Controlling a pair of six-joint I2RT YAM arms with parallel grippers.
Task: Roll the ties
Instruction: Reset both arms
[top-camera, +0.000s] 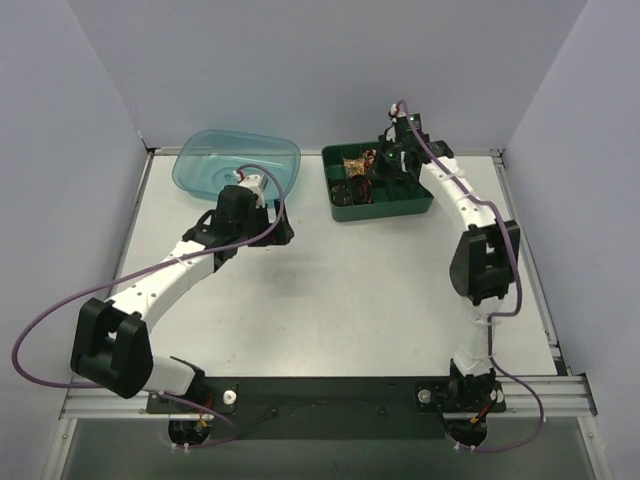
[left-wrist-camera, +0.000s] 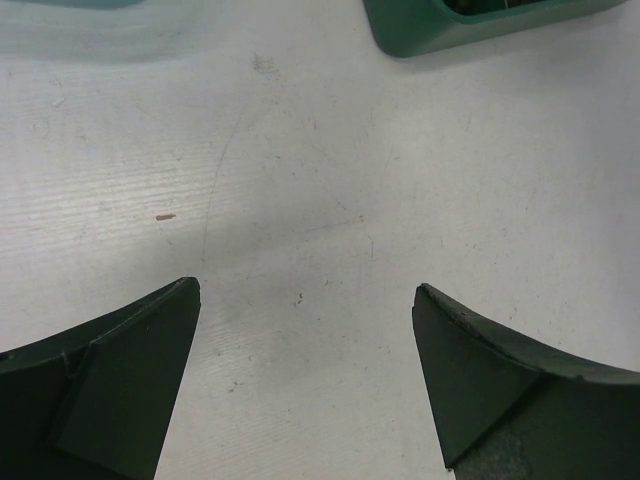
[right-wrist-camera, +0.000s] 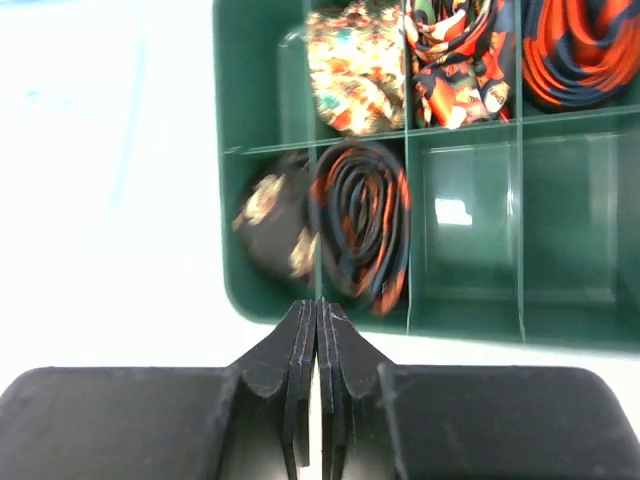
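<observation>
A green compartment tray (top-camera: 400, 207) at the back of the table holds several rolled ties. In the right wrist view a black and orange-red rolled tie (right-wrist-camera: 362, 225) stands in a near compartment, beside a dark brown rolled one (right-wrist-camera: 272, 225). Other patterned rolls (right-wrist-camera: 355, 65) lie in the far row of the tray (right-wrist-camera: 470, 320). My right gripper (right-wrist-camera: 317, 305) is shut and empty, hovering above the tray's near wall; it is at the tray's far side in the top view (top-camera: 392, 143). My left gripper (left-wrist-camera: 305, 295) is open and empty just above bare table, near the bowl in the top view (top-camera: 272, 232).
A translucent blue bowl (top-camera: 238, 162) sits at the back left, next to the left wrist. Two near compartments of the tray (right-wrist-camera: 560, 230) hold nothing. A corner of the tray (left-wrist-camera: 470, 25) shows in the left wrist view. Walls close in on three sides.
</observation>
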